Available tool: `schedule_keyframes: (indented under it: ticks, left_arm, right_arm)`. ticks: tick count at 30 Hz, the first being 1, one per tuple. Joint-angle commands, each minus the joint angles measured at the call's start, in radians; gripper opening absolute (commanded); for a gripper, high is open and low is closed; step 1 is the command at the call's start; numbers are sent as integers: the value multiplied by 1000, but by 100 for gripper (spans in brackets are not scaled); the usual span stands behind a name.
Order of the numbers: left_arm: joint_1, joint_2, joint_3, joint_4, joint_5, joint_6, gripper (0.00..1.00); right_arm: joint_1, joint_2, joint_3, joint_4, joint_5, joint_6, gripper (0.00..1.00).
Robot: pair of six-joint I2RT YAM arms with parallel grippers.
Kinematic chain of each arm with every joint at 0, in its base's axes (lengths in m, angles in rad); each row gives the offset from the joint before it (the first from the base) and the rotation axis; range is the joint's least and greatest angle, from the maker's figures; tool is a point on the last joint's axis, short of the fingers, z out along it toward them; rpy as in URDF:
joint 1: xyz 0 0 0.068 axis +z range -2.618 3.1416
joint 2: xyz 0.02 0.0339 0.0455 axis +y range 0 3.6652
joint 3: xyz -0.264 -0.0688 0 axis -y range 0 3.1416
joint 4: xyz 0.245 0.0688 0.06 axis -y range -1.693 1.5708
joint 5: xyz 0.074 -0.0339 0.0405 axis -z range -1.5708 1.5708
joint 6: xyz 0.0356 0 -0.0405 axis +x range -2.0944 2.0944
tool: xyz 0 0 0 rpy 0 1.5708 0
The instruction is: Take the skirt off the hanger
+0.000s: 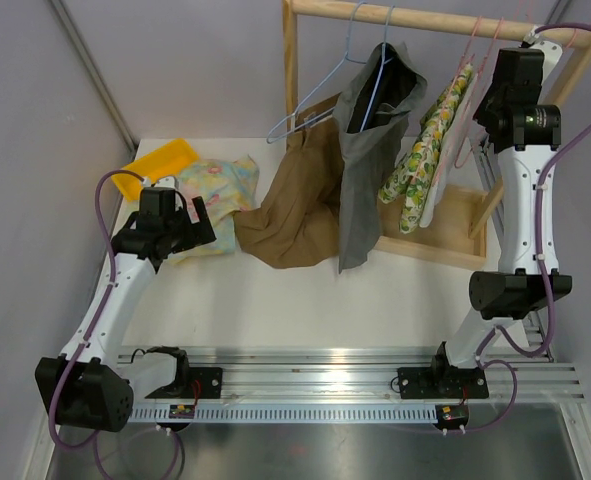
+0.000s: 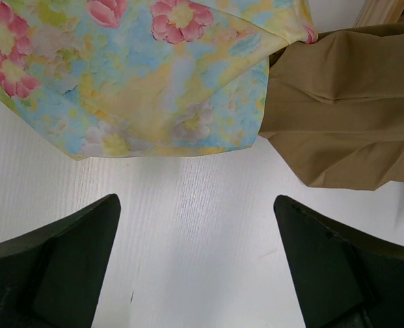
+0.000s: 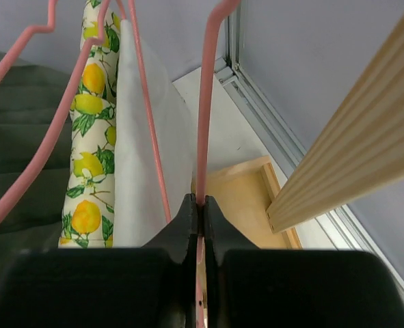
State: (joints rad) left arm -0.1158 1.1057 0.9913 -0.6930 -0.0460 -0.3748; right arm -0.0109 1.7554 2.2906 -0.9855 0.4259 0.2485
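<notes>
Hovering left fingers (image 2: pixel 72 253): spread wide, holding nothing, over the white bench (image 2: pixel 188 225), just near of a pastel floral cloth (image 2: pixel 154 75).
Tan fabric garment (image 1: pixel 295 215): draped down onto the bench, right of the floral cloth.
Grey garment (image 1: pixel 360 170): hanging on a pale blue wire hanger (image 1: pixel 310 95).
Lemon-print skirt (image 1: pixel 425 150): hanging under the wooden rail (image 1: pixel 425 18), right of the grey garment.
Raised right fingers (image 3: pixel 188 219): pressed shut on a pink wire hanger (image 3: pixel 203 137), just right of the skirt.

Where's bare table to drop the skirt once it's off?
Free: near strip of table, between brown garment, wooden rack base and front rail. Crowded: far left, with floral cloth and yellow tray; under the rack, grey garment and lemon-print skirt.
</notes>
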Motion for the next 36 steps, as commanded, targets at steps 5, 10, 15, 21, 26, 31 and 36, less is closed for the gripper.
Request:
schedule_keyframes:
  ticks: [5, 10, 15, 21, 26, 31, 36]
  left_arm:
    - [-13, -6, 1, 15, -28, -10, 99]
    - [-24, -9, 0, 12, -32, -10, 99]
    - [-30, -9, 1, 9, -35, -10, 99]
    - [-33, -21, 3, 6, -41, -9, 99]
    - [-33, -27, 3, 7, -38, -9, 99]
    - [-33, -33, 4, 4, -40, -9, 99]
    - [-33, -38, 3, 3, -41, -10, 99]
  right_arm:
    - [6, -79, -104, 10, 16, 8, 0]
    - [5, -183, -212, 5, 62, 18, 99]
    - [5, -290, -246, -13, 44, 31, 100]
    - [5, -376, -182, -61, -96, 40, 99]
    - [5, -389, -103, -139, -143, 38, 99]
    - [6, -413, -193, -33, -430, 70, 100]
    - [6, -355, -238, 22, -622, 112, 100]
